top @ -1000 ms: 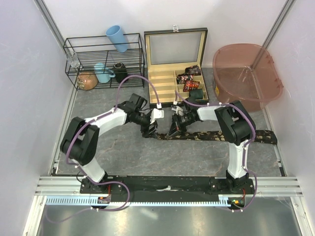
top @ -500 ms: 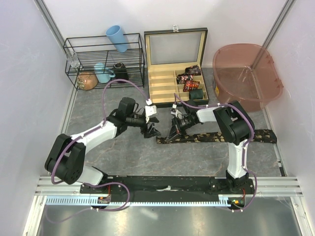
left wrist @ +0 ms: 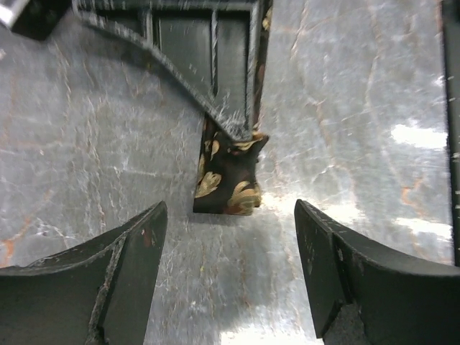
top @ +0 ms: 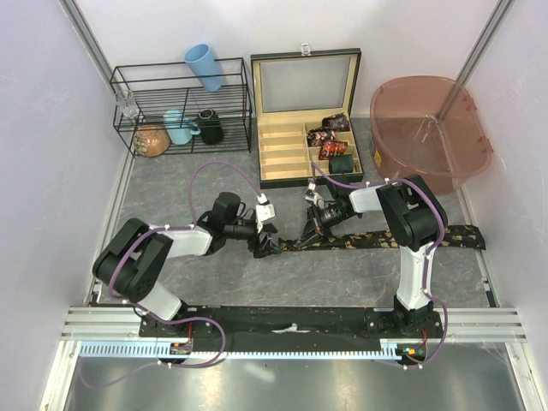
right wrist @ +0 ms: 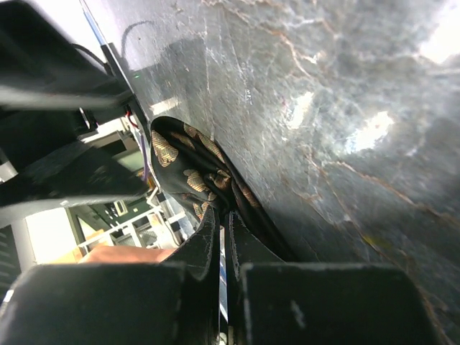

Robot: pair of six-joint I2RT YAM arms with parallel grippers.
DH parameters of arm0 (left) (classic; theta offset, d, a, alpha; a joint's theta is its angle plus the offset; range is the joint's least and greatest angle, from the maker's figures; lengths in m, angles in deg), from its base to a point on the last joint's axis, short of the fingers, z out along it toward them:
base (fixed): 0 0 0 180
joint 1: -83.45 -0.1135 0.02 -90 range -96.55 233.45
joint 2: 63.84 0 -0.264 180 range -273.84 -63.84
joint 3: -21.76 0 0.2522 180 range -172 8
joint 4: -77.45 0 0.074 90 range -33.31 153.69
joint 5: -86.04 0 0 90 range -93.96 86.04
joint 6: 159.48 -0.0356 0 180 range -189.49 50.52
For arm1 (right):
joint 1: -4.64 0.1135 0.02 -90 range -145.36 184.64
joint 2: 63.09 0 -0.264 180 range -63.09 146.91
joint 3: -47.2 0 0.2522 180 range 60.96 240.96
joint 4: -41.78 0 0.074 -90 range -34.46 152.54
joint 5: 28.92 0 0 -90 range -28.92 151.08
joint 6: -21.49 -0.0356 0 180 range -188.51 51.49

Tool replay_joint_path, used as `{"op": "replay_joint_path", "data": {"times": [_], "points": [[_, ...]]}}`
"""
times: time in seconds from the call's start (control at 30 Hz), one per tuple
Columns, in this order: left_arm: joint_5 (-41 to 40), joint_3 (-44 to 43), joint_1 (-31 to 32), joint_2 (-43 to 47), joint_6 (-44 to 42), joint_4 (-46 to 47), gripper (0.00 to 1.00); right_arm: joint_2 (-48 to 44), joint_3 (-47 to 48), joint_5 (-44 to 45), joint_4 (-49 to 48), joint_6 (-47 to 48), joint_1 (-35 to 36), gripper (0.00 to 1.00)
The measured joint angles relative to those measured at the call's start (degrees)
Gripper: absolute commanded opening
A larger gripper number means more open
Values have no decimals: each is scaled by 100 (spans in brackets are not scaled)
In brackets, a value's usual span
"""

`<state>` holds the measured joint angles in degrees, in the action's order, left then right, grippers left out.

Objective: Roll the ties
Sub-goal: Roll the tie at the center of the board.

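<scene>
**Jaws: left spread, right pinching the tie end**

Left gripper [left wrist: 228, 224] has its fingers wide apart and low over the table [top: 214, 282], holding nothing. Right gripper [right wrist: 221, 223] has its fingers pressed together on the tie [left wrist: 226, 176], just behind its narrow end. That end sits slightly raised, ahead of the left fingers and roughly centred between them. The remaining length lies flat, running right under the right arm toward the table's far right side.

Risks, as I judge them:
- The free end past the pinch is short. If the left fingers close short of it, they grab air or scrape the table.
- Both grippers are close. Any further advance could knock the fingers together.
- Fabric looks slick. A twist or pull could slide it out of the right pinch.
- An off-axis first turn would give a skewed, loose coil.
- The long tail may drag or bunch under the right arm as it winds in.

Surroundings: the box [top: 278, 145] stands behind, with rolled ties [top: 330, 141] in its right compartments. A rack [top: 178, 84] with a mug [top: 210, 128] is back left, and a tub [top: 432, 128] back right. All are well apart from the work, and nothing lies between the grippers except the tie.
</scene>
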<state>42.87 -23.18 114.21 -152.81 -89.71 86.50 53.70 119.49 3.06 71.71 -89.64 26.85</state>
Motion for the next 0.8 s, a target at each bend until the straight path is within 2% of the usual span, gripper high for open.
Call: {"op": "replay_joint_path", "data": {"times": [0.1, 0.27, 0.4, 0.5, 0.8], "points": [[-79, -35, 46, -337, 35, 122, 75, 0, 0, -17, 7, 111, -9, 0], [-201, -181, 155, -654, 61, 127, 66, 0, 0, -20, 17, 201, -11, 0], [-243, -280, 225, -684, 50, 101, 50, 0, 0, -17, 20, 205, -13, 0], [-225, -304, 249, -682, 13, 68, 42, 7, 0, -20, 22, 192, -20, 0], [-162, -623, 365, -675, -179, -328, 36, 31, 4, -35, 37, 136, -37, 0]]}}
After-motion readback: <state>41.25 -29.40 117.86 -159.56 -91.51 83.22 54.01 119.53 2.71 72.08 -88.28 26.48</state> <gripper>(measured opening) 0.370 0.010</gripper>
